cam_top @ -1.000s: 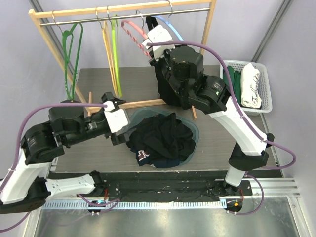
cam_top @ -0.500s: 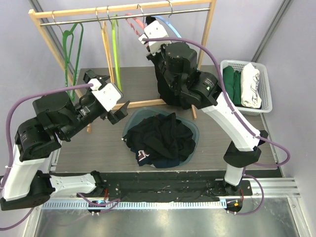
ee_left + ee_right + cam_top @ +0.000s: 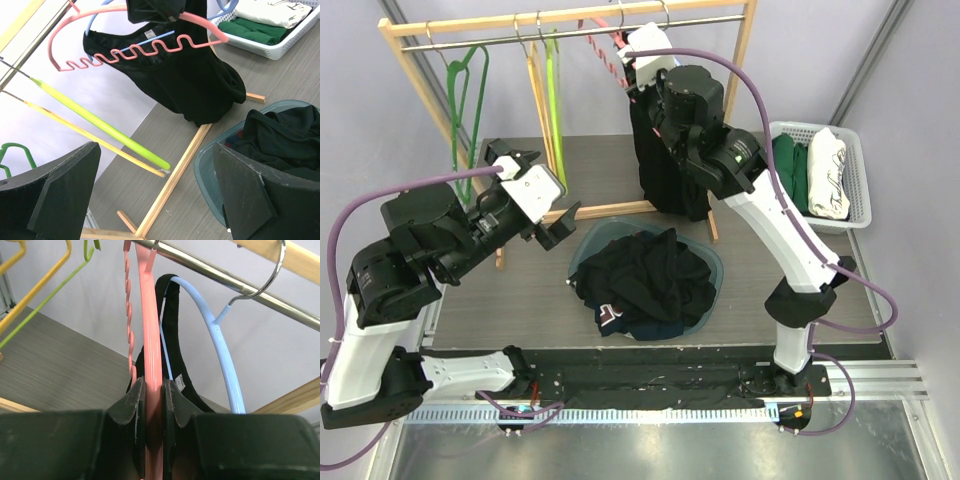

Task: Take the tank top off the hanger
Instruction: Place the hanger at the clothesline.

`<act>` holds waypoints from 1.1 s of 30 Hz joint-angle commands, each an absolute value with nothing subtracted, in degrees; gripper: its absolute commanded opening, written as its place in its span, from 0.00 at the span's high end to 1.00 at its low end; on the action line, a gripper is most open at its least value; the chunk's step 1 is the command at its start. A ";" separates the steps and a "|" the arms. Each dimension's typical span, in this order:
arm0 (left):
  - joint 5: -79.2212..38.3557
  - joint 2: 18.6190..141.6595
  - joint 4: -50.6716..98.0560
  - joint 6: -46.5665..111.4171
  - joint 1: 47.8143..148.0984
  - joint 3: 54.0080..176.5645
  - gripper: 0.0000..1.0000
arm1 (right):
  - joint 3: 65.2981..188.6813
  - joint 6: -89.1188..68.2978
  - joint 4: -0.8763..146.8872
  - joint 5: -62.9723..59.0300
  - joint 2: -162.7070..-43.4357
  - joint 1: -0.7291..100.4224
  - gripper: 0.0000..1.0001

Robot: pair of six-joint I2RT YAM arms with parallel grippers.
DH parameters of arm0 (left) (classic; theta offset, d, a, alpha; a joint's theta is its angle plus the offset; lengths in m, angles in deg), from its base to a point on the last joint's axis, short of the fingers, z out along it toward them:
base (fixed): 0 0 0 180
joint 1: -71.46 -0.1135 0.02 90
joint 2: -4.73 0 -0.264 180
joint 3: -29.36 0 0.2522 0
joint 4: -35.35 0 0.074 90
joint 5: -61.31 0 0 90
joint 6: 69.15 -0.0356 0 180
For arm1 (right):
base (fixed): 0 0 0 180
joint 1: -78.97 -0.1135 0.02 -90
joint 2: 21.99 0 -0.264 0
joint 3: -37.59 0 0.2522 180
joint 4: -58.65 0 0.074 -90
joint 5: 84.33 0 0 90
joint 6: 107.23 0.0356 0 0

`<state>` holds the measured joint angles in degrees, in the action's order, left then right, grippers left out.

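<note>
Two right fingers point(image 3: 132, 405) clamping pink hanger point(image 3: 151, 340), tank top point(image 3: 195, 85) just behind, left fingers point(image 3: 65, 195) apart

No legible txt anywhere; neck tag point(image 3: 149, 34) on tank top point(image 3: 195, 85) & print on white shirt point(image 3: 828, 172) too small to read

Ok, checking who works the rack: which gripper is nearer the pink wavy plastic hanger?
Right. The right gripper is shut on the pink wavy plastic hanger; the left gripper hangs open, well apart from it.
</note>
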<state>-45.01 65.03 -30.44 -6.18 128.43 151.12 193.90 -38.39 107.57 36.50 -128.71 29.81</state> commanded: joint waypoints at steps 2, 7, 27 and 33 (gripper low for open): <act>-43.46 64.41 -28.95 -5.43 127.36 152.45 0.00 | 195.94 -34.72 103.08 33.27 -129.22 31.69 0.99; -42.23 64.50 -28.51 -4.91 126.65 152.37 0.00 | 196.46 -33.58 103.43 31.43 -130.36 31.69 0.99; -42.14 65.47 -27.10 -3.41 125.69 151.66 0.00 | 199.46 -35.51 101.15 34.49 -136.43 25.89 0.99; -42.23 66.25 -26.75 -3.24 125.33 151.75 0.00 | 193.14 -33.67 102.38 36.08 -131.78 25.98 0.53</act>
